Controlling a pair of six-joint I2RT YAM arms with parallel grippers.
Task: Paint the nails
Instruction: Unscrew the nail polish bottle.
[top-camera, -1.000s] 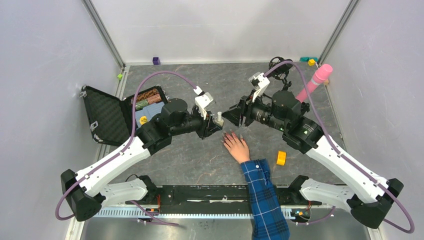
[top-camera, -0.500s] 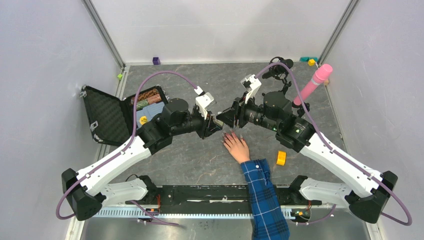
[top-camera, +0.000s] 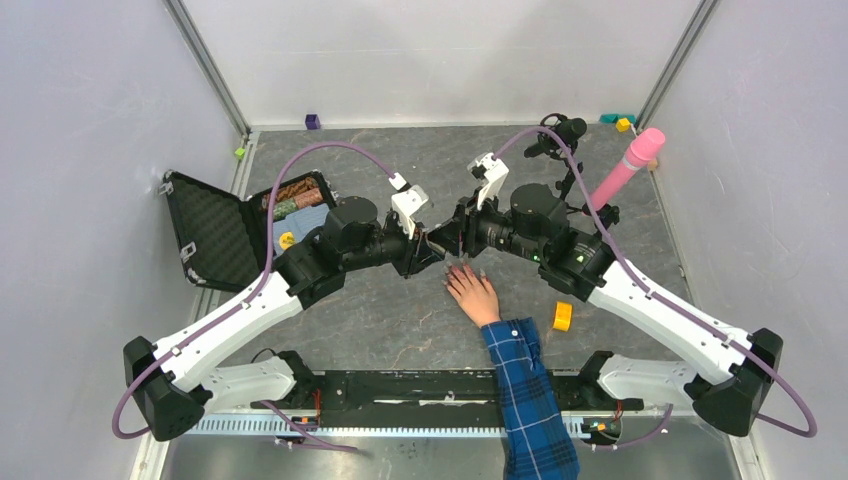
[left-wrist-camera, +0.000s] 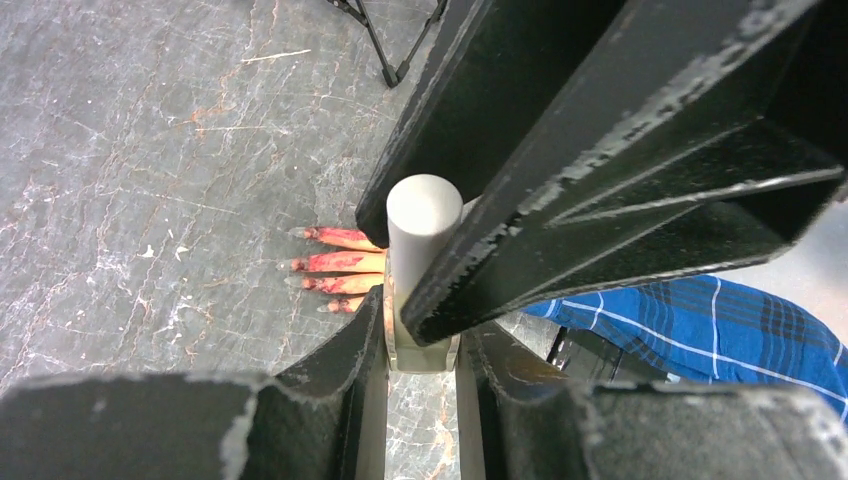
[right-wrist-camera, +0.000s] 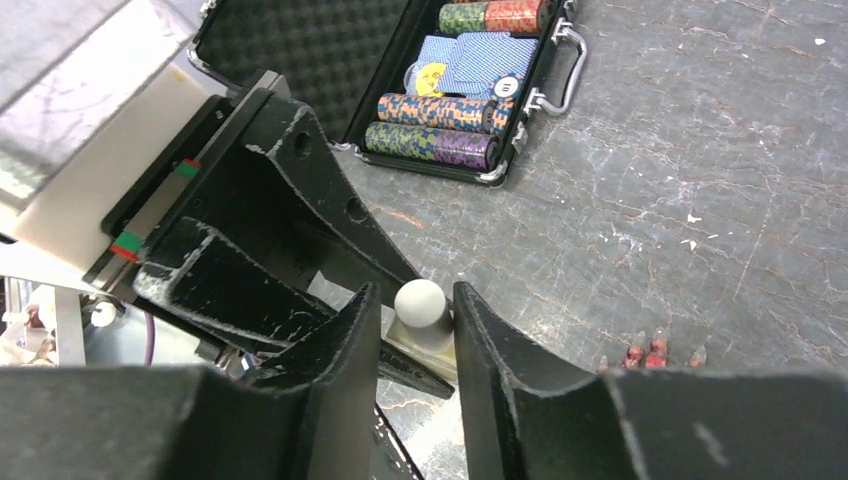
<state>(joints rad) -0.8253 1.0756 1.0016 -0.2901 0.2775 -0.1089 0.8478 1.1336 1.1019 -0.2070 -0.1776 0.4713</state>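
**Cap straddled over a clamped bottle, nails well below**

The small white bottle (left-wrist-camera: 421, 232) is clamped at its base by the left gripper (top-camera: 431, 249) and appears to be held upright, its cap uppermost. The cap is straddled by the right gripper (top-camera: 448, 238), whose jaws are parted with a sliver of gap on each side; no pinch is made yet. A pull along the bottle's long axis is judged to be what frees the cap.

The hand (top-camera: 474, 293) is laid flat on the table (top-camera: 380, 320), its long axis running away from the arm bases. The nails (left-wrist-camera: 308, 262) are at its far end, well below the bottle, toward the near edge and the right. Both grippers are well above them, neither clearly nearer.

Well apart on the left, an open case (right-wrist-camera: 300, 45) is seen, filled with rows of poker chips (right-wrist-camera: 432, 112) and blue cards (right-wrist-camera: 470, 58).
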